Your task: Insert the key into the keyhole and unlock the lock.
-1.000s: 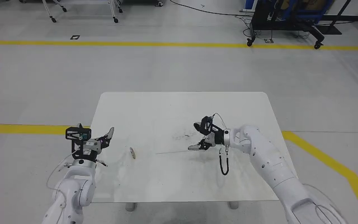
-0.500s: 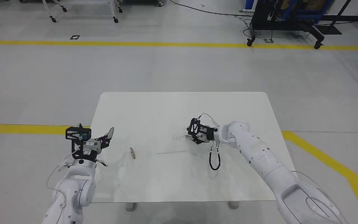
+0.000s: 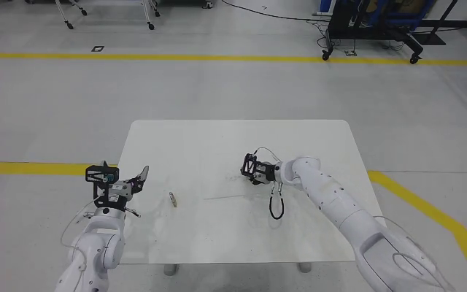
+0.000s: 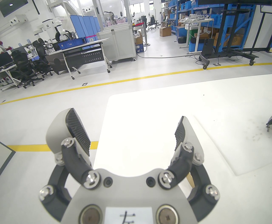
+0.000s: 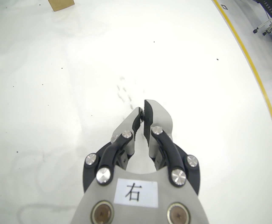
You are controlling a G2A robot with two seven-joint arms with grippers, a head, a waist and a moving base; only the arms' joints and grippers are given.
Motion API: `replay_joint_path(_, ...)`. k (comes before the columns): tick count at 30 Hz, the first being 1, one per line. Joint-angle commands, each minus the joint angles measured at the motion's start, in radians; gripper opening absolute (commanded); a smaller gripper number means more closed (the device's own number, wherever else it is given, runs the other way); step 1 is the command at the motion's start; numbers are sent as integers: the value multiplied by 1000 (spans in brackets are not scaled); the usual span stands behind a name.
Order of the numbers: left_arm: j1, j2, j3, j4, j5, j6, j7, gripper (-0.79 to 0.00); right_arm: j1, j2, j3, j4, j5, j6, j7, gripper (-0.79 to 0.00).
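Right jaws pinch what may be the key, its axis hidden; left jaws spread.

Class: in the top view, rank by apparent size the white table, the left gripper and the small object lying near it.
1. White table, largest by far.
2. Left gripper, jaws open.
3. Small object on the table, clearly smallest.

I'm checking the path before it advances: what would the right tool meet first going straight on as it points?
The way looks free: ahead of the right tool is just scuffed table. The tan block sits off that line, though depth is unclear.
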Motion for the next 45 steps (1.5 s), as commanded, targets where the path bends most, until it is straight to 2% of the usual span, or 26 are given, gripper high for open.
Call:
replay_joint_path(1, 0, 0, 0, 0, 0, 0, 0, 0, -2, 3, 1, -2, -12, 2, -18, -785)
replay_joint_path(8, 0, 0, 0, 0, 0, 0, 0, 0, -36, 25, 20, -64, -51, 3, -59, -785)
replay_joint_path(15, 0, 0, 0, 0, 0, 0, 0, 0, -112, 64, 82, -175, -63, 12, -106, -785)
replay_joint_path(18, 0, 0, 0, 0, 0, 0, 0, 0, -167, 89, 148, -229, -21, 21, -184, -785)
replay_joint_path(20, 0, 0, 0, 0, 0, 0, 0, 0, -213, 107, 202, -273, 25, -2, -277, -785)
replay_joint_path(24, 0, 0, 0, 0, 0, 0, 0, 0, -298, 149, 311, -309, 91, -127, -470, -785)
replay_joint_path(26, 0, 0, 0, 0, 0, 0, 0, 0, -307, 163, 350, -285, 128, -200, -458, -785)
replay_joint_path(27, 0, 0, 0, 0, 0, 0, 0, 0, -300, 169, 372, -278, 136, -196, -422, -785)
replay_joint_path(38, 0, 0, 0, 0, 0, 0, 0, 0, -300, 169, 372, -278, 136, -196, -422, -785)
replay_joint_path(41, -12, -4, -9, 2, -111, -28, 5, 0, -300, 169, 372, -278, 136, -196, -422, -785)
replay_joint_path(43, -26, -6, 9, -4, -139, -64, 0, 0, -315, 164, 365, -276, 190, -220, -438, -785)
replay_joint_path(45, -43, -9, 43, -15, -230, -167, -29, 0, -319, 156, 341, -251, 279, -230, -463, -785)
